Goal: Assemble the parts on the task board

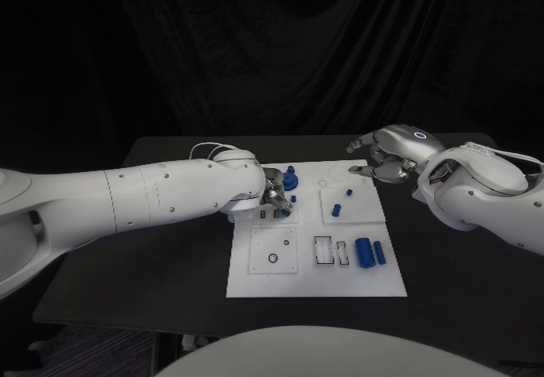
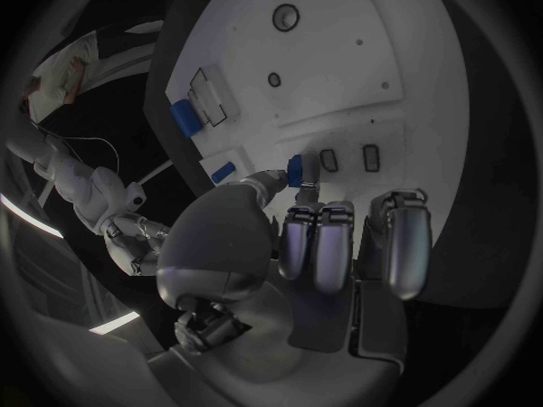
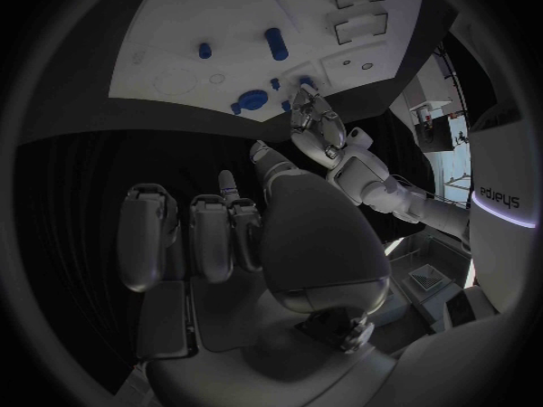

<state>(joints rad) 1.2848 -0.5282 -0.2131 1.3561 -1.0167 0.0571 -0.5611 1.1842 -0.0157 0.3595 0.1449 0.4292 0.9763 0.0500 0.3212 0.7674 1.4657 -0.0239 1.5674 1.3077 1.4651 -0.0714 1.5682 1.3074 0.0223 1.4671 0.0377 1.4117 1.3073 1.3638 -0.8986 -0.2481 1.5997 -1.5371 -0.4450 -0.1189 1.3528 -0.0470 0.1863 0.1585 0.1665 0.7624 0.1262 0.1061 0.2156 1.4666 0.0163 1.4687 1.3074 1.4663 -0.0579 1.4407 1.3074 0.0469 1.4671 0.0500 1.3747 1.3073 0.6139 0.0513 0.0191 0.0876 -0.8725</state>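
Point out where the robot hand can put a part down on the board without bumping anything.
Bare board lies along the near edge of the task board, below the outlined slots and the blue cylinders. The far left corner is crowded: the left robot hand works among the blue parts there.

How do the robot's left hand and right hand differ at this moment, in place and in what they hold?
The left hand is down over the task board, while the right hand hovers beyond the board's far right corner. The left hand pinches a small blue part at its fingertips; the right hand holds nothing, its fingers curled in. Both are silver hands on white arms.
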